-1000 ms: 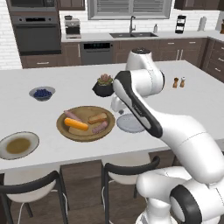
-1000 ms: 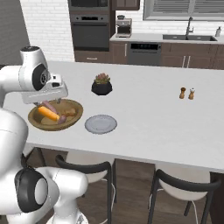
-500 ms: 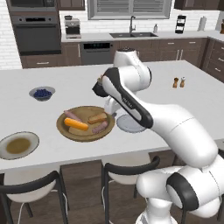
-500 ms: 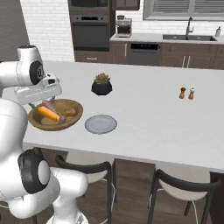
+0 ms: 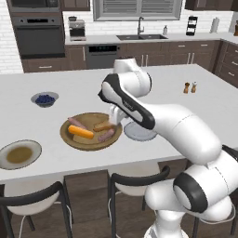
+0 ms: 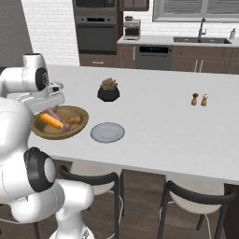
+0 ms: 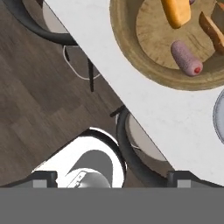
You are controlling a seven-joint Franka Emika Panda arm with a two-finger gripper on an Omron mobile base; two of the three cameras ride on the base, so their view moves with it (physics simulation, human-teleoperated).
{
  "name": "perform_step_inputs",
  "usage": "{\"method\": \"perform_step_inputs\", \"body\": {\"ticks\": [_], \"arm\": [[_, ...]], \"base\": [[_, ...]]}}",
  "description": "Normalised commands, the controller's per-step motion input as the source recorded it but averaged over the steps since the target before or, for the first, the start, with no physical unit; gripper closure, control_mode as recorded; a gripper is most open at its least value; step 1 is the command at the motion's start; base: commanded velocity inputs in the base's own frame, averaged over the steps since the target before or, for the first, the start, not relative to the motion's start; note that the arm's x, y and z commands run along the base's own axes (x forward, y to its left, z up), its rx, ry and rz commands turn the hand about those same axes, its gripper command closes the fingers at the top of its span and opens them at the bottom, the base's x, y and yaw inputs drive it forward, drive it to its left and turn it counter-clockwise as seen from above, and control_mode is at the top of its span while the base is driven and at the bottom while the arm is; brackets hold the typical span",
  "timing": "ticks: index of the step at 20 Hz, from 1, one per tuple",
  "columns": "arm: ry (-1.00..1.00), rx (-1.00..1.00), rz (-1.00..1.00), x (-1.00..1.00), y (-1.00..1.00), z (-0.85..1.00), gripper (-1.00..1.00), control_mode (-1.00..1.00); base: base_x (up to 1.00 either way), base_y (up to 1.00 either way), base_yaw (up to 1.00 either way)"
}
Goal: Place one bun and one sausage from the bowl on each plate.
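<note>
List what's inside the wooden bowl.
In the bowl: an orange bun, a brown bun, and two pinkish sausages. The arm hides the bowl's right rim, so anything there can't be seen.

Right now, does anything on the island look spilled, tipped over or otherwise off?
Nothing stands out. The wooden bowl sits flat with the buns and sausages inside it, the grey plate beside it is bare, and the tan plate lies level near the counter's edge. The berry bowl and the shakers stand upright.
</note>
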Motion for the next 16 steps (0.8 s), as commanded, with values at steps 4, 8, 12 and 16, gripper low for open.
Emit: {"method": "perform_step_inputs", "body": {"ticks": [4,8,12,16], "arm": [[0.01,-0.05,0.11,0.32,0.04,-0.56,-1.0,-1.0],[0.0,-0.02,0.02,0.4,-0.07,-0.49,-1.0,-1.0],[0.0,-0.01,0.0,0.36,-0.06,-0.55,-1.0,-1.0],[0.0,-0.03,0.0,0.47,0.0,-0.44,-1.0,-1.0]], "base": [[0.0,0.0,0.0],[0.0,0.0,0.0],[0.0,0.0,0.0],[0.0,0.0,0.0]]}}
